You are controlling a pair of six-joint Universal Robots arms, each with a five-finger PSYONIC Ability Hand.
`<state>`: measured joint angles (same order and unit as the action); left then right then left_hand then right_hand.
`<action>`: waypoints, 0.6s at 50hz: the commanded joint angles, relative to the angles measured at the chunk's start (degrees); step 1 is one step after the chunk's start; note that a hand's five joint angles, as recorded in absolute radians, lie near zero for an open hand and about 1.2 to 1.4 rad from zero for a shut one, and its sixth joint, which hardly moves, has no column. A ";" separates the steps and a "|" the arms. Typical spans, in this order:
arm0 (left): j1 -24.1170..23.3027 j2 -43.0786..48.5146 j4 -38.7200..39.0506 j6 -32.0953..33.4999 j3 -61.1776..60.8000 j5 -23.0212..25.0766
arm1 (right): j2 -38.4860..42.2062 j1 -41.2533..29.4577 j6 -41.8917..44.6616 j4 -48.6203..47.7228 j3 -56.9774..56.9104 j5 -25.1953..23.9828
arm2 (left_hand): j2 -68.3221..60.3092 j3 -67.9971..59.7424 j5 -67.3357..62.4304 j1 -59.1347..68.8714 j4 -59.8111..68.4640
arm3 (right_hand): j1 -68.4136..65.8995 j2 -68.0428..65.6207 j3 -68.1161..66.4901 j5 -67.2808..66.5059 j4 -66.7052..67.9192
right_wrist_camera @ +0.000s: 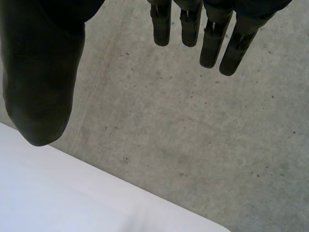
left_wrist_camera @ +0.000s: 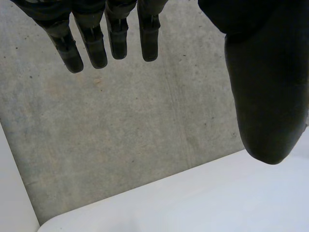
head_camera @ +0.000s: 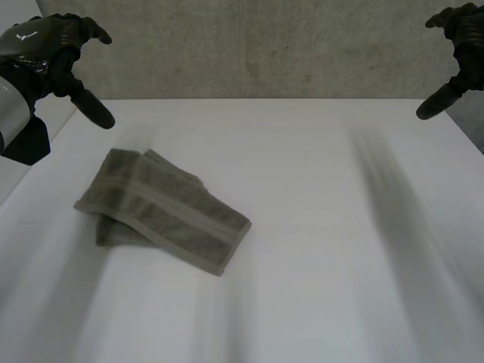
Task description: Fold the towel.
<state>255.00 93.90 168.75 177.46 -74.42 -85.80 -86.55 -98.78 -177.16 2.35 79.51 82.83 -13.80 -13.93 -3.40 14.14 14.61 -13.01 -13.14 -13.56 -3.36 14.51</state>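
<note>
towel point(head_camera: 162, 208): olive-green, folded over, flat on the white worktop point(head_camera: 318, 249) near its left edge, apart from both hands | left hand point(head_camera: 45, 53): raised over far-left corner, fingers point(left_wrist_camera: 91, 48) straight, spread, empty | right hand point(head_camera: 461, 45): raised over far-right corner, fingers point(right_wrist_camera: 212, 43) straight, spread, empty

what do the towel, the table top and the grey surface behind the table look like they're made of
Towel: likely cotton terry, matte olive-grey; it lies in soft, thick layers with flatter woven bands running across it.
Table: smooth white, perhaps laminate or painted board; the surface is even, with no grain.
Grey surface: looks like bare concrete, matte and mottled with small dark specks.
</note>
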 commanded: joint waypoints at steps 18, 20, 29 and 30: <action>0.15 -0.03 0.26 -0.10 -0.90 0.02 | -0.20 -0.28 0.50 3.27 -1.38 -0.30 | 3.42 3.55 3.02 -3.75 -4.22 | 3.01 3.14 3.56 3.36 -4.51; 0.06 -0.12 0.79 0.16 -2.04 0.37 | -0.29 -0.36 0.59 3.27 -1.29 -1.61 | 3.25 3.39 2.85 -3.59 -4.06 | 3.01 3.14 3.56 3.36 -4.51; 0.06 0.41 4.04 2.71 -7.32 2.13 | 0.07 -5.11 1.03 5.47 0.03 -14.45 | 3.42 3.55 3.02 -3.75 -4.22 | 3.01 3.14 3.56 3.36 -4.51; 0.23 1.54 4.91 4.71 -8.79 3.43 | 0.33 -5.55 1.20 5.82 0.38 -16.54 | 3.42 3.55 3.02 -3.75 -4.22 | 3.01 3.14 3.56 3.36 -4.51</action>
<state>254.95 93.94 170.99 178.63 -78.88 -84.83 -86.74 -101.47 -176.37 6.44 78.90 75.33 -13.80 -13.93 -3.40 14.13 14.61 -13.01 -13.14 -13.56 -3.36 14.51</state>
